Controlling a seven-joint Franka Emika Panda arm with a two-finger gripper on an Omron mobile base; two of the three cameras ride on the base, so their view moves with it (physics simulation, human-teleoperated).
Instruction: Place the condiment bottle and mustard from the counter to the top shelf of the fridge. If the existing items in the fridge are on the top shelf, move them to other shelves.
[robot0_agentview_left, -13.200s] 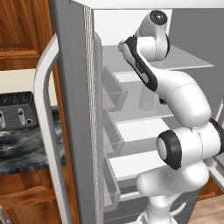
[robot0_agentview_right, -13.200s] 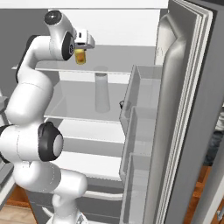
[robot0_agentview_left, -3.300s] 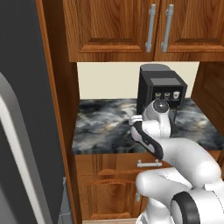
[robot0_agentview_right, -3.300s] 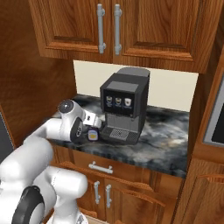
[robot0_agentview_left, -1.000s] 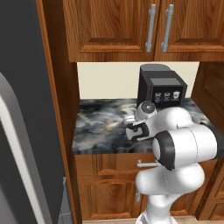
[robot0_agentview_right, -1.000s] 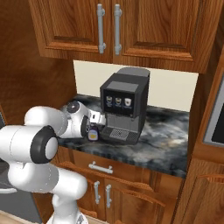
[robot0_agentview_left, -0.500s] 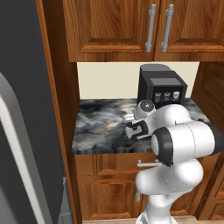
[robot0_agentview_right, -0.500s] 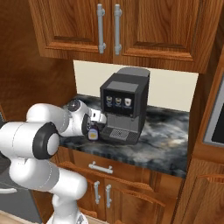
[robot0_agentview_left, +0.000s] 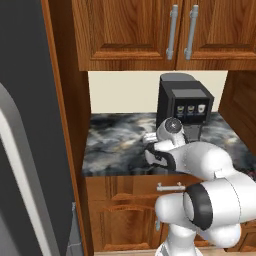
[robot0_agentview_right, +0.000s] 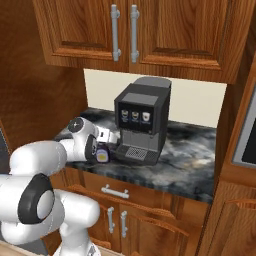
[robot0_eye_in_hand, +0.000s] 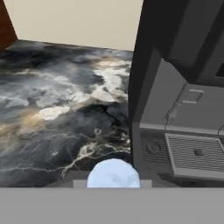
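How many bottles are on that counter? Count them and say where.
1: the condiment bottle, on the counter beside the coffee machine. Another could hide behind the arm.

Condiment bottle (robot0_agentview_right: 102, 155) — mostly in view — at the gripper's fingers.

A dark coffee machine (robot0_agentview_right: 140, 119) stands beneath brown wall cabinets (robot0_agentview_right: 131, 32).
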